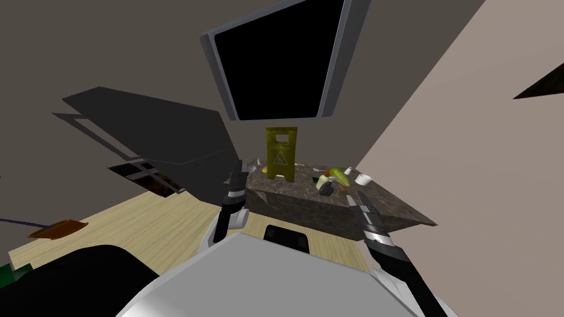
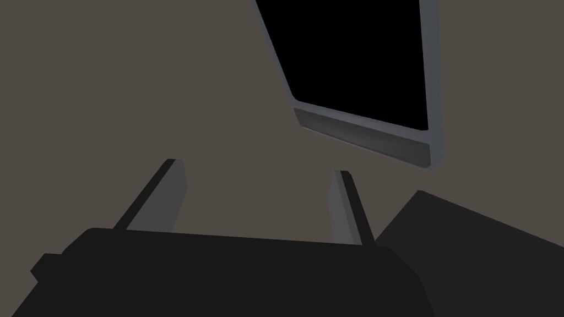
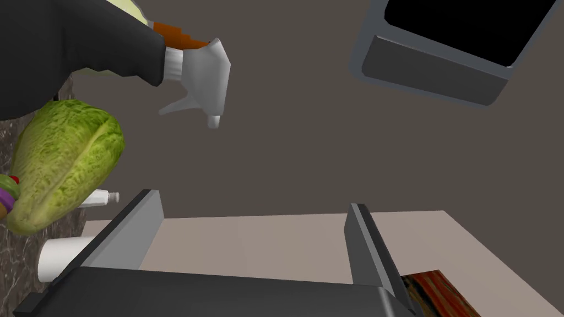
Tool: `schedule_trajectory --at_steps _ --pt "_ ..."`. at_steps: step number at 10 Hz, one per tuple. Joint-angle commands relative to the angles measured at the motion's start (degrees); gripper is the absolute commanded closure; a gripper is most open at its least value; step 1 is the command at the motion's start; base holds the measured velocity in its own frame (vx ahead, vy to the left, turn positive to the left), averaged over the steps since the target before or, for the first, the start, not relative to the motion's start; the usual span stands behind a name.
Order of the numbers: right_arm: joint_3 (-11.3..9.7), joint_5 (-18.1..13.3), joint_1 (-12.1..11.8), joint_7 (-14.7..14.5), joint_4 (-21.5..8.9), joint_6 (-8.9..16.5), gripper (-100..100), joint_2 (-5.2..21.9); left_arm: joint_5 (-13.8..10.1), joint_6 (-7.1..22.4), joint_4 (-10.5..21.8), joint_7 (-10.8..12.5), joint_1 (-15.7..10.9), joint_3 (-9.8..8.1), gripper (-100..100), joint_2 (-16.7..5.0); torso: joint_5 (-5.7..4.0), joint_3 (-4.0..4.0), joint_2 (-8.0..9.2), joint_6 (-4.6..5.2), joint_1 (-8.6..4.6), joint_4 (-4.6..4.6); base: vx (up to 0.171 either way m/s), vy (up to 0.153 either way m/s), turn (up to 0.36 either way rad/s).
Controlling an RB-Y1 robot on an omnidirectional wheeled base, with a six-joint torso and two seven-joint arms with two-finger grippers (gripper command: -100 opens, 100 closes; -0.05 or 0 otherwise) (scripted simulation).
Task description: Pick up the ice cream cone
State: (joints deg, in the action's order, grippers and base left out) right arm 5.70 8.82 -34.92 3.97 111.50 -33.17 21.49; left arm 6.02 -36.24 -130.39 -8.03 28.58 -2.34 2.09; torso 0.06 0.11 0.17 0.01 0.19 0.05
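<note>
A dark marbled table [image 1: 300, 186] bears a yellow caution sign [image 1: 281, 154]. Lettuce [image 1: 337, 176], spray bottle [image 1: 326, 188] and white cup [image 1: 362, 179] crowd its right end.

The bench [image 1: 397, 206] top looks like dark stone with pale veins in it. The floor [image 1: 165, 220] is light wood with thin lines. The yellow sign [image 1: 281, 157] is smooth and a little shiny, like plastic. The lettuce [image 3: 66, 159] is green, crinkly and leafy. The spray bottle [image 3: 110, 44] has a dull black body and a smooth, pale grey top. The right hand [image 3: 254, 199] has smooth, dull grey fingers [image 3: 132, 231].
</note>
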Motion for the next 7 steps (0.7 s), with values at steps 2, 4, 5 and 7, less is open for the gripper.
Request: schedule_trajectory --at_steps 2,4,5,7 --pt "0.0 0.7 -1.1 1.0 -3.3 0.0 -100 3.7 0.0 0.0 0.0 0.0 0.0 0.0 0 0.0 -0.01 -0.04 -0.06 -0.03 0.0 -0.02 -0.018 0.055 0.087" --pt "-0.5 1.2 -2.1 1.6 -6.2 0.4 -100 6.6 0.0 0.0 0.0 0.0 0.0 0.0 0 0.0 -0.01 -0.03 -0.05 -0.02 -0.01 -0.02 -0.029 0.058 0.097" --pt "-1.1 1.5 -3.0 2.2 -8.5 0.8 -100 8.7 0.0 0.0 0.0 0.0 0.0 0.0 0 0.0 -0.01 -0.03 -0.05 -0.01 -0.05 -0.01 -0.029 0.067 0.154" --pt "-1.8 1.8 -3.9 2.7 -11.6 1.2 -100 11.7 0.0 0.0 0.0 0.0 0.0 0.0 0 0.0 -0.01 -0.03 -0.05 0.0 -0.03 -0.01 -0.024 0.055 0.126"
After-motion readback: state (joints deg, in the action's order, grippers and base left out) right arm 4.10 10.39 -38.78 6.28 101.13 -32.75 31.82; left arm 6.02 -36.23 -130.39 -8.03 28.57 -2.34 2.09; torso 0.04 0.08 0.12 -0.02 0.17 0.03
